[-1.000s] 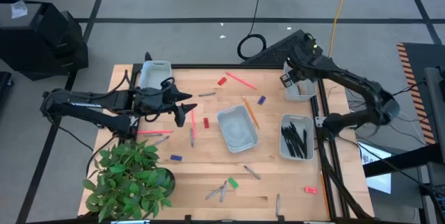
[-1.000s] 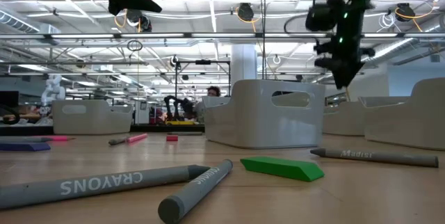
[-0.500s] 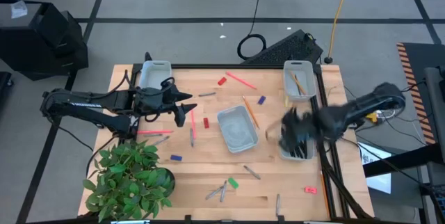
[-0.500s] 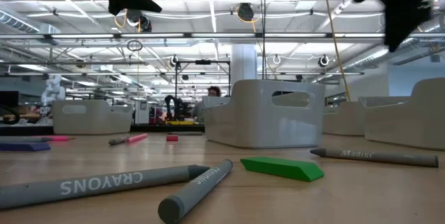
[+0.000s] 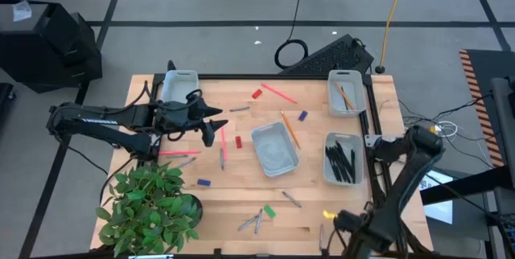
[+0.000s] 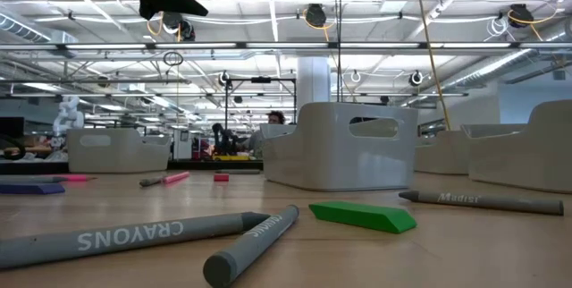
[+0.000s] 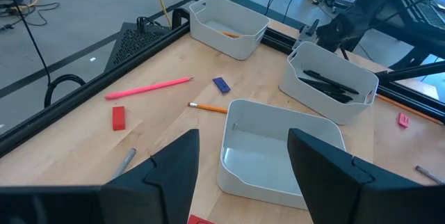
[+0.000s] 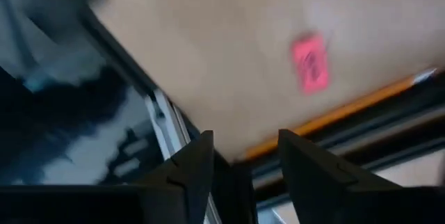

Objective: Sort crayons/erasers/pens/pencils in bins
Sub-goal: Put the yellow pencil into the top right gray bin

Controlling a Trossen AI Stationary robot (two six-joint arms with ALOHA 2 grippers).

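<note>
My left gripper [image 5: 216, 124] hangs open and empty over the table's left half, left of the empty centre bin [image 5: 275, 148]; its wrist view shows that bin [image 7: 278, 147]. My right gripper [image 5: 344, 225] is open and empty low over the near right corner, above a pink eraser [image 8: 309, 62] and an orange pencil [image 8: 361, 106] by the table's edge. Black pens lie in the right bin [image 5: 343, 158] and an orange pencil lies in the far right bin [image 5: 346, 92]. Grey crayons [image 6: 134, 234] and a green eraser [image 6: 362, 216] lie near the front edge.
A potted plant [image 5: 149, 207] stands at the near left corner. A further bin [image 5: 179, 86] sits at the far left. Pink pencils [image 5: 278, 92], an orange pencil [image 5: 290, 129], red erasers [image 5: 239, 141] and blue erasers [image 5: 203, 182] lie scattered on the wood.
My right gripper has swung fast from above the far right bin toward the table's near edge, past the pen bin, and now sits low at the near right corner. It has left the low view.
</note>
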